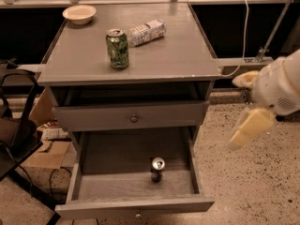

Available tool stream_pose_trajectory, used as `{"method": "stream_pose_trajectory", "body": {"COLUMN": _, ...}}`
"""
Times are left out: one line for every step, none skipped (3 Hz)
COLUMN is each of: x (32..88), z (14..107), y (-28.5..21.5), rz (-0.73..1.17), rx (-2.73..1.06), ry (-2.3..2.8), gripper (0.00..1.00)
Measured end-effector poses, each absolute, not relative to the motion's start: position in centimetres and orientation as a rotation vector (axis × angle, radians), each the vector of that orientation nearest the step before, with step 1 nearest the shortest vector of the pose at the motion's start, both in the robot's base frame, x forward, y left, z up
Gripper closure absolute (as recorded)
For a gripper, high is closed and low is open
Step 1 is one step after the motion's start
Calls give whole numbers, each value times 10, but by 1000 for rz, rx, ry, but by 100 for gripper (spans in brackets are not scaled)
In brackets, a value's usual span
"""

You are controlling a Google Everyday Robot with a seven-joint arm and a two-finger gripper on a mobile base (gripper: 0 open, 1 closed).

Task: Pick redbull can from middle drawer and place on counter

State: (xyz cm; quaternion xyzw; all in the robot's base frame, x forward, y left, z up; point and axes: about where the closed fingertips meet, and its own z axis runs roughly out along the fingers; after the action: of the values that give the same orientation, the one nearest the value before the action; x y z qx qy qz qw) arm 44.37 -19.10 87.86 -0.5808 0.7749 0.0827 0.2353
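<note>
Standing upright on the floor of the pulled-out middle drawer point(133, 206), the redbull can point(157, 169) sits near the centre, towards the front panel, touching neither side wall. Above it the taller drawer front point(93, 118) is nearly closed. The counter point(173, 50) carries a green can point(117, 48), a wrapped package point(146, 32) lying on its side and a bowl point(79, 14). The gripper point(247, 104) hangs well to the right of the cabinet, fingers spread, grasping nothing.

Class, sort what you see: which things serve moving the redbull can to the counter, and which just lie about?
Job: redbull can, middle drawer, counter, tool (open, right of the counter).
Lying about: green can, bowl, white packet.
</note>
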Motion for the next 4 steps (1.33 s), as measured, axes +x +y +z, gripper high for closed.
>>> {"method": "stream_pose_trajectory", "body": {"x": 444, "z": 805, "y": -173, "rz": 447, "rx": -1468, "ry": 2034, "gripper": 0}}
{"method": "stream_pose_trajectory", "body": {"x": 467, "z": 752, "y": -163, "rz": 554, "rx": -1294, "ry": 1938, "gripper": 0}}
{"method": "stream_pose_trajectory", "body": {"x": 499, "z": 719, "y": -163, "rz": 561, "rx": -1141, "ry": 1888, "gripper": 0}}
{"method": "stream_pose_trajectory", "body": {"x": 509, "z": 708, "y": -163, "rz": 555, "rx": -1100, "ry": 1881, "gripper": 0}}
